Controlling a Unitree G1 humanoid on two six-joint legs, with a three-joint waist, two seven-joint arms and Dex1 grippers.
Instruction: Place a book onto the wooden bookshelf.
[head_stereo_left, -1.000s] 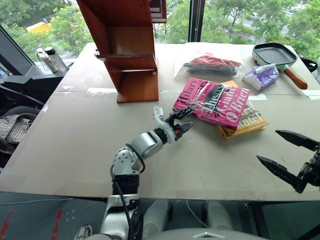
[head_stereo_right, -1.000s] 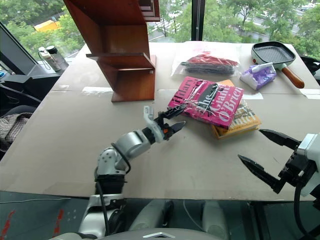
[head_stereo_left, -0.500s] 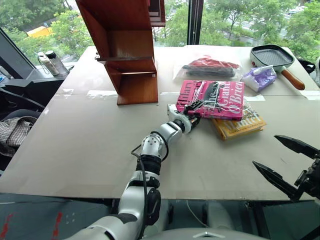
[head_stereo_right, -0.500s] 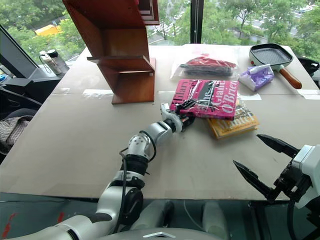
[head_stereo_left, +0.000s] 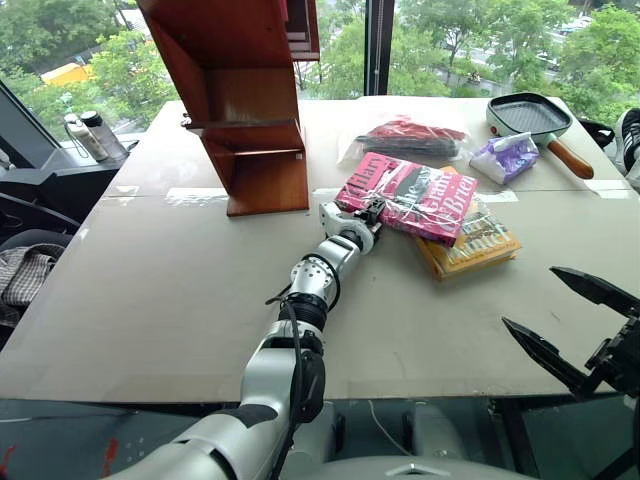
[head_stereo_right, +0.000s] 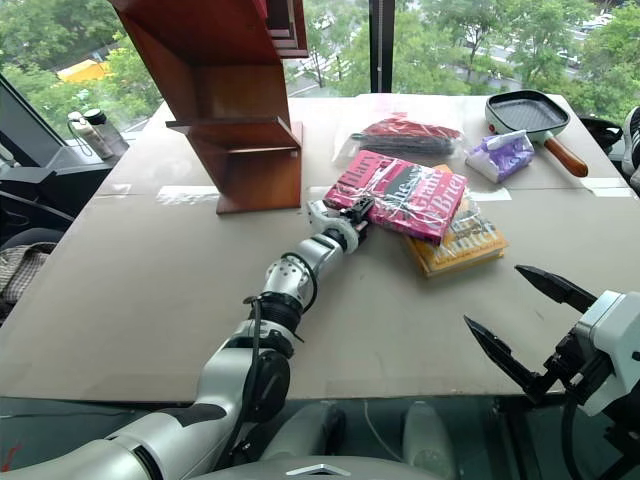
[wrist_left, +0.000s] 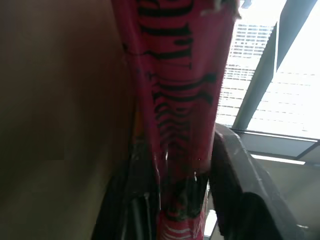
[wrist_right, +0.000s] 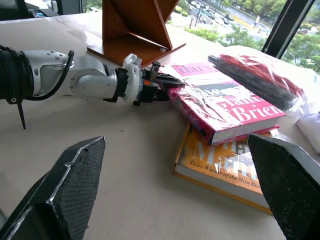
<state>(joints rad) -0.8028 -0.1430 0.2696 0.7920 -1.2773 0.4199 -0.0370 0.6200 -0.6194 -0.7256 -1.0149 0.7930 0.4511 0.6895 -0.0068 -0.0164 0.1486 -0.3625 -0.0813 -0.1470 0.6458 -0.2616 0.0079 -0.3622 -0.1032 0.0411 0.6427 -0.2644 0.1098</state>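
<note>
Left gripper (head_stereo_left: 372, 212) is clamped on the near corner of the book (head_stereo_left: 408, 196) — which lies partly atop a yellow book (head_stereo_left: 470, 243), long axis running away from the bookshelf (head_stereo_left: 240, 100). Shelf stands just beside the grip, on the left; right gripper (head_stereo_left: 570, 325), spread wide, is well apart.

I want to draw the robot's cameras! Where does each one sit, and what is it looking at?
Head eyes: up on the head, looking down the table at the wooden bookshelf; the left gripper is shut on the book, the right gripper is open.
Left wrist: on the left arm, looking along its fingers clamping the book.
Right wrist: on the right arm, looking between its fingers across the table.
Shared: right wrist and head both show the book on the yellow-orange book.
</note>
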